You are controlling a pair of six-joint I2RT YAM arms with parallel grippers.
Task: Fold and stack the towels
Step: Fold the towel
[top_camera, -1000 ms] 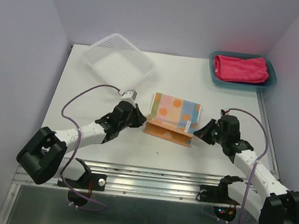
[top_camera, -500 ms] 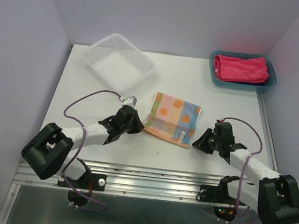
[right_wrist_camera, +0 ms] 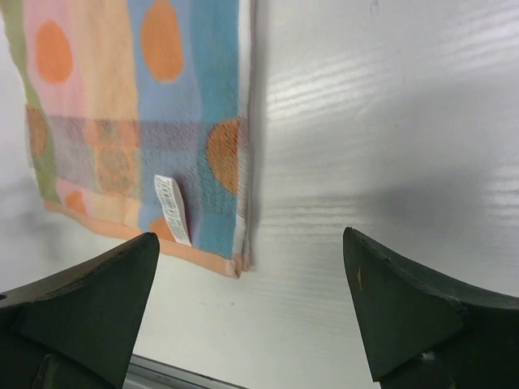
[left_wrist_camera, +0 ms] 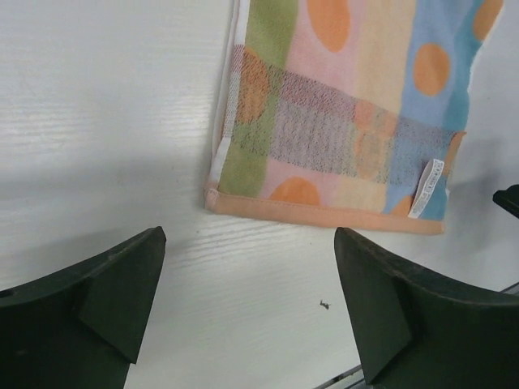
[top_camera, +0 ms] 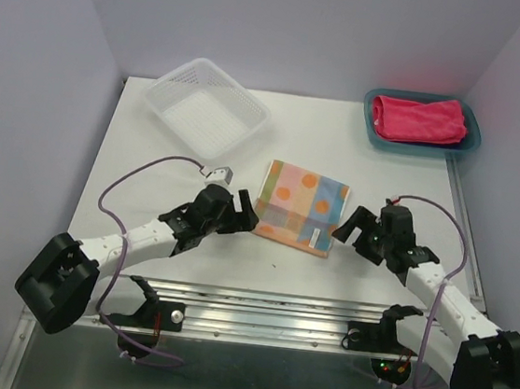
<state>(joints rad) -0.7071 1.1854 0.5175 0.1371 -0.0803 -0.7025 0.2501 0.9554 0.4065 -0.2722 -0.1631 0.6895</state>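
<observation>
Peach patterned towel (top_camera: 300, 208) folded flat | left gripper (top_camera: 247, 211) wide apart, empty, beside its left edge | right gripper (top_camera: 347, 228) wide apart, empty, beside right edge | pink towel (top_camera: 417, 119) in teal tray (top_camera: 474, 136)

- In the left wrist view, the patterned towel (left_wrist_camera: 349, 121) runs out past the top edge.
- The left gripper (left_wrist_camera: 250, 237) has both fingers cut off by the bottom edge.
- A dark shape (left_wrist_camera: 508, 199) at the right edge is mostly out of frame and cannot be identified.
- A speck (left_wrist_camera: 324, 305) on the table (left_wrist_camera: 105, 121), lower middle, is too small to tell.
- The print on the towel's white label (left_wrist_camera: 426, 188) is too small to read.
- In the right wrist view, the towel leaves through the top and left edges, and the bottom edge cuts the fingers of the right gripper (right_wrist_camera: 250, 237).
- In the top view, upper right, the tray (top_camera: 416, 148) hides the pink towel's (top_camera: 417, 119) lower side.
</observation>
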